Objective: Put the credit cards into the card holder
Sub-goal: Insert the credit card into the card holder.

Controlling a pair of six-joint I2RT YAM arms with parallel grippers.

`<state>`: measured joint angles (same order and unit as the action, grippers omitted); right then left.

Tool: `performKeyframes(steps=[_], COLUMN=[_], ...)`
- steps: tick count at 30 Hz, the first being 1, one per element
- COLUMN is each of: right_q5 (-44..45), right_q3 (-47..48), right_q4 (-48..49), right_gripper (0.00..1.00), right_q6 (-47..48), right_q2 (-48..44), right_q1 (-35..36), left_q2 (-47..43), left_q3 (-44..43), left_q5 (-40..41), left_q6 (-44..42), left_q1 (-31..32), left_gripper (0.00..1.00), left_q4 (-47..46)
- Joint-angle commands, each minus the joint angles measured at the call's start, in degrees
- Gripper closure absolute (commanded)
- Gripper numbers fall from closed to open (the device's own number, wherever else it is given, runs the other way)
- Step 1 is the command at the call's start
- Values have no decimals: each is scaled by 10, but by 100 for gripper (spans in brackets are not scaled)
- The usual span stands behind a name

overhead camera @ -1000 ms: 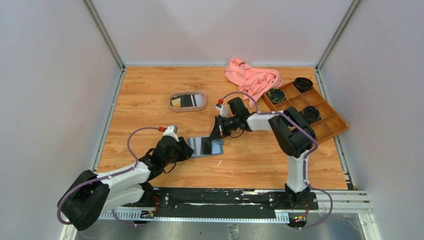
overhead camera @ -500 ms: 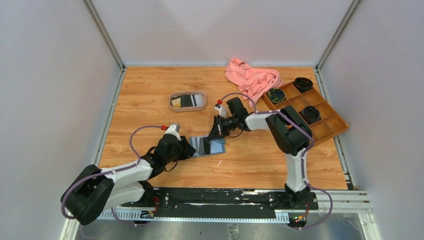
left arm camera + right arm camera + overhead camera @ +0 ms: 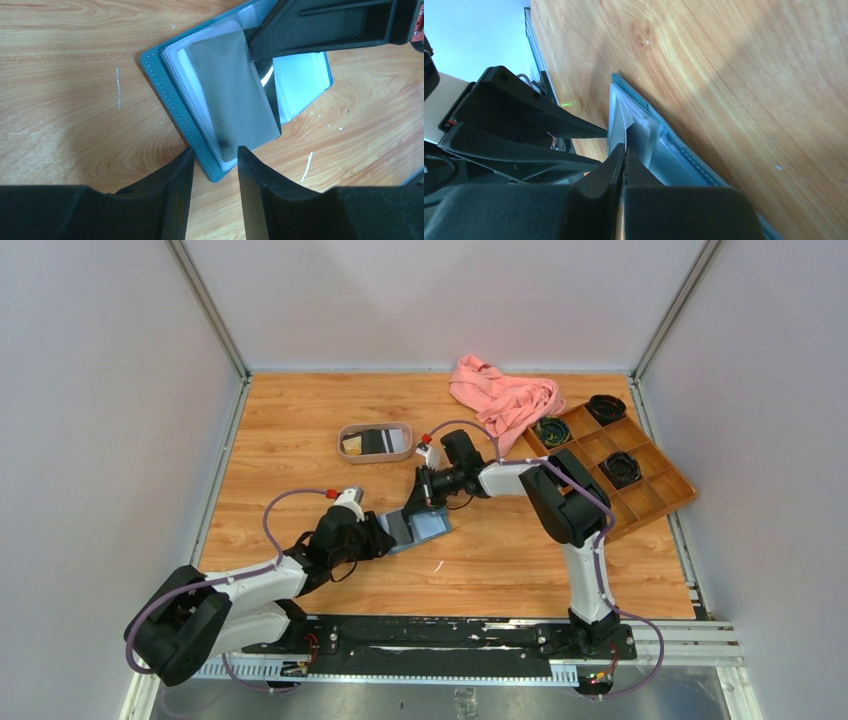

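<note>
Because the left gripper (image 3: 215, 154) only straddles the near-left corner of the card holder (image 3: 432, 527), jaws apart and clamping nothing, hazards are entered first.

Hazards. The holder is free to skid toward the left edge of the table (image 3: 300, 410) under a push, so the card would ride with it rather than seat. A card corner may catch the lip of the frosted sleeve (image 3: 225, 90) and buckle it, or the card may skew. The thin edge may slip off the closed tip.

Item: card holder. Lies opened flat, inside up, toward the near edge and a little left of the middle, between the two claws. Long axis runs roughly along the near edge, right end turned slightly toward the far edge. Sleeve mouths appear to face the fold.

Item: black card (image 3: 270, 107). Mostly inside the left half's sleeve, with a strip along one long edge showing on the fold side. Long axis parallel to the fold, across the holder's.

Item: right gripper (image 3: 624, 152). Jaws closed, tip at the card's exposed far corner. Pinching or only pushing: cannot be told.

Item: other cards (image 3: 372, 442). In the oval tray (image 3: 375, 461), toward the far edge, well apart.
</note>
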<state>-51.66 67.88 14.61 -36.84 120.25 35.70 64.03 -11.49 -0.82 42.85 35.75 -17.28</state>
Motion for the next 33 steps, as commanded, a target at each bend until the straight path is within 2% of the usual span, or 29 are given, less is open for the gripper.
performKeyframes(steps=[1,5,8,13,17,20,27,33], right_q5=[5,6,6,1,21,44,82,101], right_q3=[31,62,87,131,164,174,184,189], right_q4=[-57,-113,-153,-204,-261,-288,-335,-350], right_gripper=[100,99,94,77,61,53,46,45], right_q6=[61,104,129,157,211,241,291,302], right_q2=[19,25,39,56,36,19,16,24], right_q1=[21,25,31,36,35,35,50,73], left_q2=[19,21,22,16,5,-3,-19,-27], left_q3=[4,4,2,3,11,14,18,20], left_q5=[-16,-9,-8,-8,-7,-7,-8,-9], left_q6=[-13,-17,-22,-23,-19,-18,-12,-8], left_q1=[-1,-1,-5,-9,-13,-16,-18,-19], left_gripper=[57,56,55,54,54,54,54,52], left_q4=[51,51,51,51,51,51,51,51])
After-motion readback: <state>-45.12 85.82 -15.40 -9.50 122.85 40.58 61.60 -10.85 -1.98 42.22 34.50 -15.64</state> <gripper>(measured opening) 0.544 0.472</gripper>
